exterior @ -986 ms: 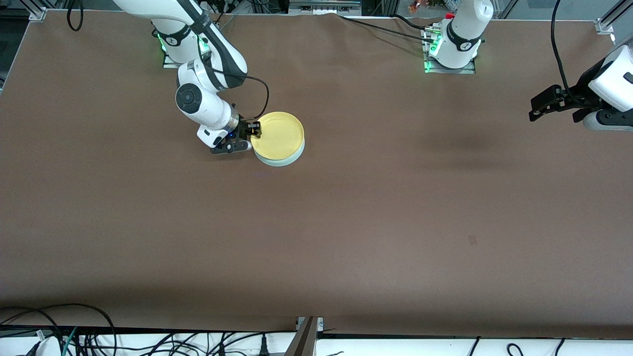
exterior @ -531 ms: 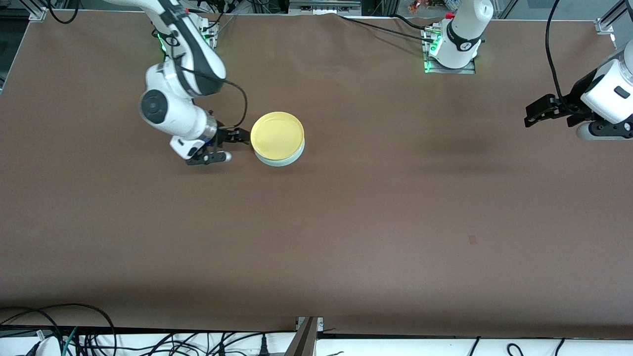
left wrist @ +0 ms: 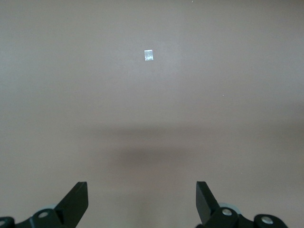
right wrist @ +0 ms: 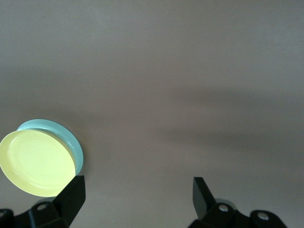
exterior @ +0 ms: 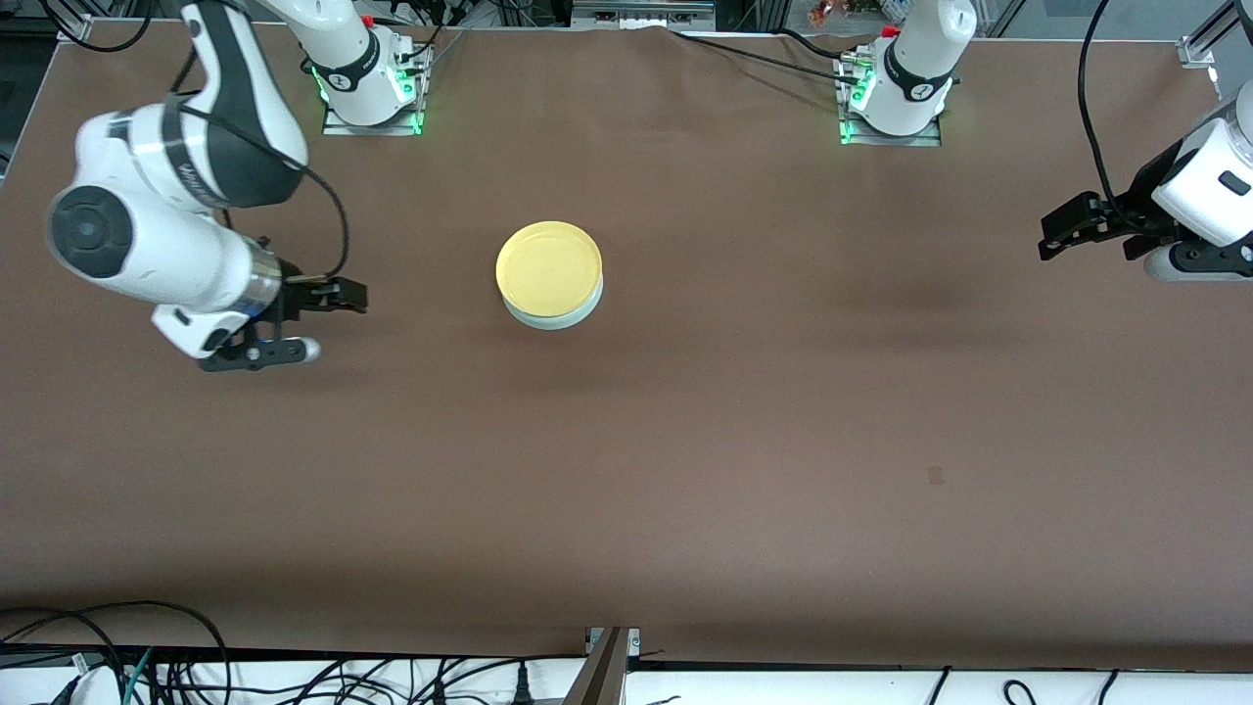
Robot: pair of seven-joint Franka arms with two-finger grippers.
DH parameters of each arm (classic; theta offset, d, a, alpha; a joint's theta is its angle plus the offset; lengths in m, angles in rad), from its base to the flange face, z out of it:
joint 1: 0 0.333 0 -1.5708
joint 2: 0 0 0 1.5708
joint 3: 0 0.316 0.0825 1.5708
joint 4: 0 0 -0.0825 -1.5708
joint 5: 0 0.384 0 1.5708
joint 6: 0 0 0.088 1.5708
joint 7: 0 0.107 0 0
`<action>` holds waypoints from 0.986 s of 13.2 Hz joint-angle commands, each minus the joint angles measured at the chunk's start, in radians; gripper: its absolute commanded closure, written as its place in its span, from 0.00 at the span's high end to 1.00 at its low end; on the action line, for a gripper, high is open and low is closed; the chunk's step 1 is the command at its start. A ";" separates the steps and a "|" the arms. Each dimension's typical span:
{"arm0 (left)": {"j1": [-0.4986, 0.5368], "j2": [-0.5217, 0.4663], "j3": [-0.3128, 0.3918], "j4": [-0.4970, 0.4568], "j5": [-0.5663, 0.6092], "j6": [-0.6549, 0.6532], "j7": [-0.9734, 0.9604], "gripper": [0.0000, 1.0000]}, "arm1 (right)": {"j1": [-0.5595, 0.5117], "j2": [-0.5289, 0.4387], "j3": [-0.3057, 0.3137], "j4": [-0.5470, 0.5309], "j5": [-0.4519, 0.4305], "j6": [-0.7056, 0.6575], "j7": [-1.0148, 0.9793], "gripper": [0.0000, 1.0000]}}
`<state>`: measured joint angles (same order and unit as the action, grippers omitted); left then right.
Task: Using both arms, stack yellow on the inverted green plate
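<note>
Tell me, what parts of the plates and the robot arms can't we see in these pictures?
- Small round mint-green plate, front view: only an edge shows; the small round pale-yellow plate on top covers the rest, so which way up it lies cannot be seen.
- Mint-green plate, right wrist view: only a crescent shows.
- Left pincer, front view: its arm is cut off by the edge.
- Right pincer, right wrist view: only its fingertips show.
</note>
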<state>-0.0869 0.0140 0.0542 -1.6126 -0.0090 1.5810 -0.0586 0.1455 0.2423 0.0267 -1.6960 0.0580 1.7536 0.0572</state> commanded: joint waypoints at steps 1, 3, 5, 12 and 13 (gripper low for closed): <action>0.010 -0.003 -0.010 -0.006 0.004 0.036 -0.009 1.00 | -0.030 0.025 -0.002 0.142 -0.059 -0.132 -0.058 1.00; 0.010 -0.006 -0.010 -0.009 0.004 0.042 -0.009 1.00 | -0.043 0.011 -0.008 0.182 -0.063 -0.170 -0.045 1.00; 0.009 -0.008 -0.010 -0.010 0.004 0.048 -0.009 1.00 | -0.052 -0.033 -0.019 0.205 -0.084 -0.203 -0.045 1.00; 0.007 -0.014 -0.013 -0.010 0.004 0.057 -0.009 1.00 | -0.087 -0.195 -0.019 0.199 -0.172 -0.213 -0.062 1.00; 0.009 -0.012 -0.011 -0.010 0.004 0.056 -0.009 1.00 | -0.107 -0.204 -0.016 0.193 -0.167 -0.218 -0.066 1.00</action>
<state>-0.0866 0.0132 0.0516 -1.6179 -0.0090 1.6304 -0.0593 0.0800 0.0680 0.0019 -1.4845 -0.1020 1.5502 0.0151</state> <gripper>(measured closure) 0.000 0.000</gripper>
